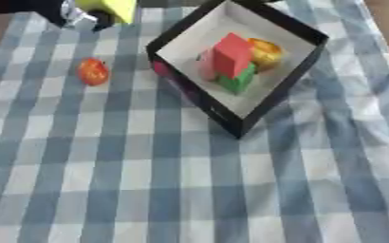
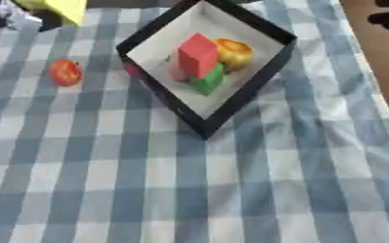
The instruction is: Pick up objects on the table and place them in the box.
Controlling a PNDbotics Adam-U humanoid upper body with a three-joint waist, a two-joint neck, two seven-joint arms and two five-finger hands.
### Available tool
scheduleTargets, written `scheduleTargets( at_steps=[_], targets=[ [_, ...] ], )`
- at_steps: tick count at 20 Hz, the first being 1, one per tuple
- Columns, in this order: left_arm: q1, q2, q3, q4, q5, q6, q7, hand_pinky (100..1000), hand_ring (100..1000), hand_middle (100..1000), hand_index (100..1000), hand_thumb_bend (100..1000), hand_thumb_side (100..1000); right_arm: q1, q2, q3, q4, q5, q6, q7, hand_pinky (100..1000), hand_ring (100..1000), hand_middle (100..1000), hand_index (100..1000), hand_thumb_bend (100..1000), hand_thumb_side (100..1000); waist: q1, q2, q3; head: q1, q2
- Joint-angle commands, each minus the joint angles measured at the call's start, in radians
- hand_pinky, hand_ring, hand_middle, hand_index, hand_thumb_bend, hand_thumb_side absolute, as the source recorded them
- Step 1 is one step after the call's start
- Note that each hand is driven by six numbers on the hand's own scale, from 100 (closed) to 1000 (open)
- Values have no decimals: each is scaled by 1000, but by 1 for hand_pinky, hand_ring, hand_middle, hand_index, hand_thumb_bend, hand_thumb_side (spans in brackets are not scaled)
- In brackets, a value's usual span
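Left eye view: left robot hand (image 1: 81,16) grasping a yellow block (image 1: 111,8) far left; it could clip the box (image 1: 277,97) rim and drop

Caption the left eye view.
Left hand carries yellow block toward black box; red-orange fruit waits on checked cloth.

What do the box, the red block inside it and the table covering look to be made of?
The box looks like stiff card: thin, straight black walls and a matt white inside. The red block seems to be painted wood or plastic, with flat faces, sharp edges and an even, dull colour; which of the two cannot be told. The table covering looks like woven cloth, a blue and white check, matt.
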Motion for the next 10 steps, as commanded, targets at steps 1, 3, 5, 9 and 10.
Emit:
scheduleTargets(
  at_steps=[1, 3, 5, 9, 10],
  targets=[
    [-71, -96, 11, 146, -90, -46, 31, 737, 675, 582, 665, 333, 100, -21, -23, -2, -20, -9, 0, 5, 936, 788, 799, 784, 100, 790, -4, -40, -7, 13, -14],
    [-102, -153, 25, 235, -160, -73, 61, 740, 677, 584, 667, 340, 100, -29, -18, 1, -21, -11, 2, 9, 936, 788, 799, 784, 100, 791, -3, -37, -16, 22, -21],
    [-124, -202, 44, 309, -237, -101, 96, 744, 680, 587, 670, 358, 100, -38, -13, 5, -22, -13, 4, 12, 936, 788, 799, 783, 100, 791, -2, -31, -28, 32, -30],
    [-149, -277, 88, 431, -385, -149, 183, 747, 682, 590, 672, 369, 100, -57, -1, 12, -25, -15, 8, 20, 937, 788, 799, 783, 100, 793, 2, -18, -56, 50, -49],
    [-151, -285, 94, 450, -405, -161, 198, 747, 682, 590, 672, 369, 100, -59, 1, 13, -26, -15, 9, 20, 937, 788, 799, 783, 100, 793, 2, -17, -58, 51, -50]
  ],
)
